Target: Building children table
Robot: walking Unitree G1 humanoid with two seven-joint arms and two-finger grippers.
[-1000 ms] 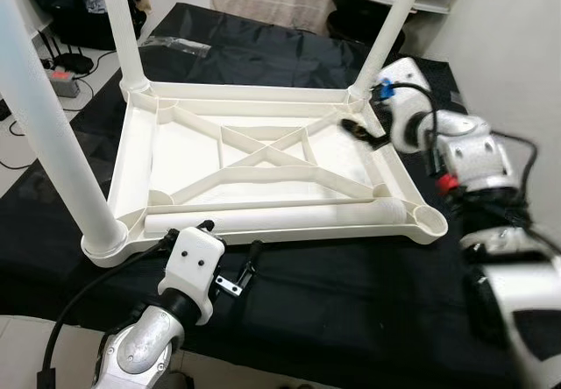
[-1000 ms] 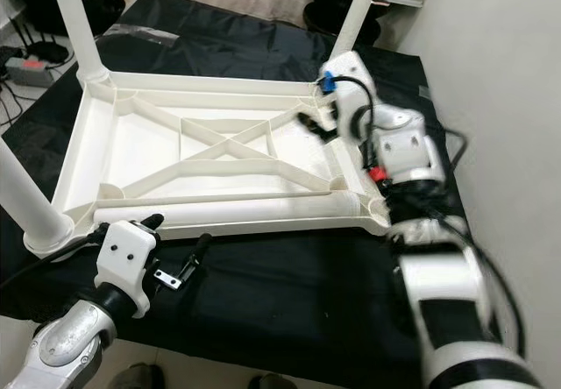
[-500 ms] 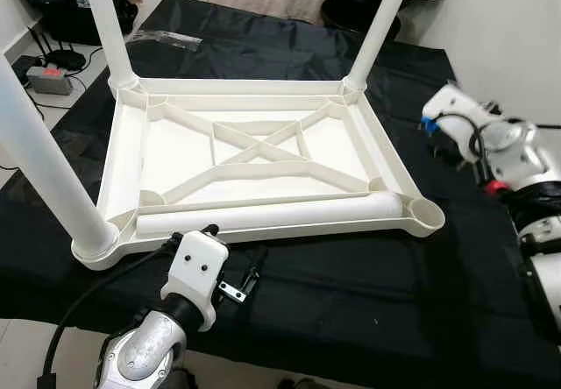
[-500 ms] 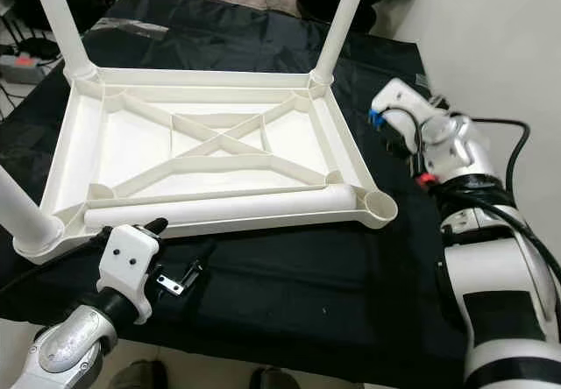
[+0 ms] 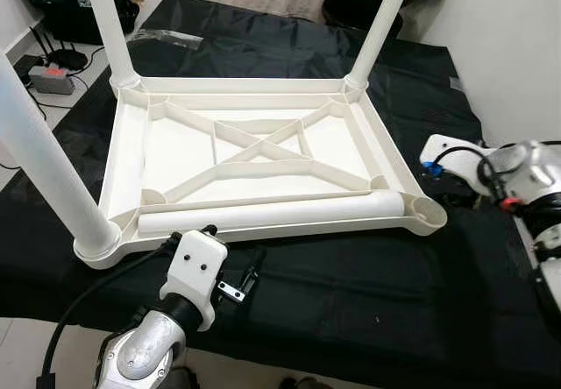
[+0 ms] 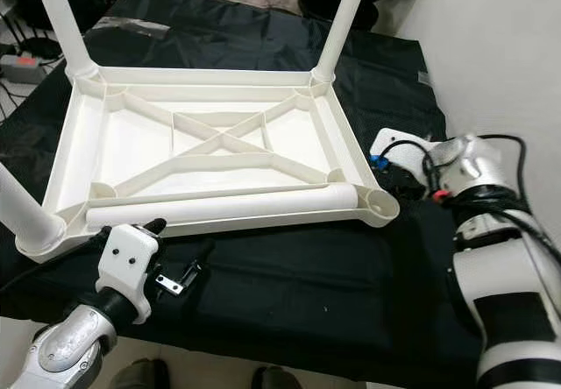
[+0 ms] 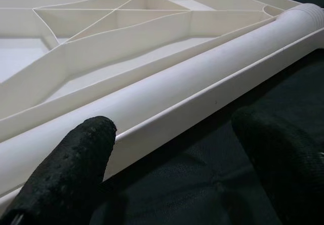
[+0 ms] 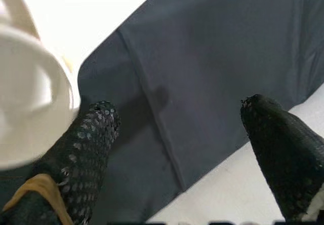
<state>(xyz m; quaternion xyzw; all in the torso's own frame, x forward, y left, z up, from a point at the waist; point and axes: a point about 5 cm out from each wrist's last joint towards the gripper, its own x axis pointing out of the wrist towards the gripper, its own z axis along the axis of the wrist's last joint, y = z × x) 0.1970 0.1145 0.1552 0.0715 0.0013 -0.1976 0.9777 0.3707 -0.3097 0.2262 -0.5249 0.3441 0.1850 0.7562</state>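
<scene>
A white children's table top (image 5: 175,157) lies upside down on a black cloth. Three white legs stand in its corners: far left (image 5: 110,21), far right (image 5: 377,25) and near left (image 5: 44,152). The loose fourth leg (image 5: 272,213) lies flat along the near edge inside the rim. The near right corner socket (image 5: 427,213) is empty. My left gripper (image 5: 234,242) hovers open just in front of the near rim, and its wrist view looks along the loose leg (image 7: 177,98). My right gripper (image 8: 177,134) is open over the cloth beside the empty socket, holding nothing.
The black cloth (image 5: 368,301) covers the whole work surface and runs past the table top on every side. A clear plastic bag (image 5: 175,41) lies at the far left. A power strip (image 5: 48,78) and cables sit on the floor at the left. A white wall (image 5: 517,47) stands close on the right.
My right gripper has pulled away from the far right leg and come down toward me, beside the near right corner socket. The left gripper has stayed put. The camera shifted slightly.
</scene>
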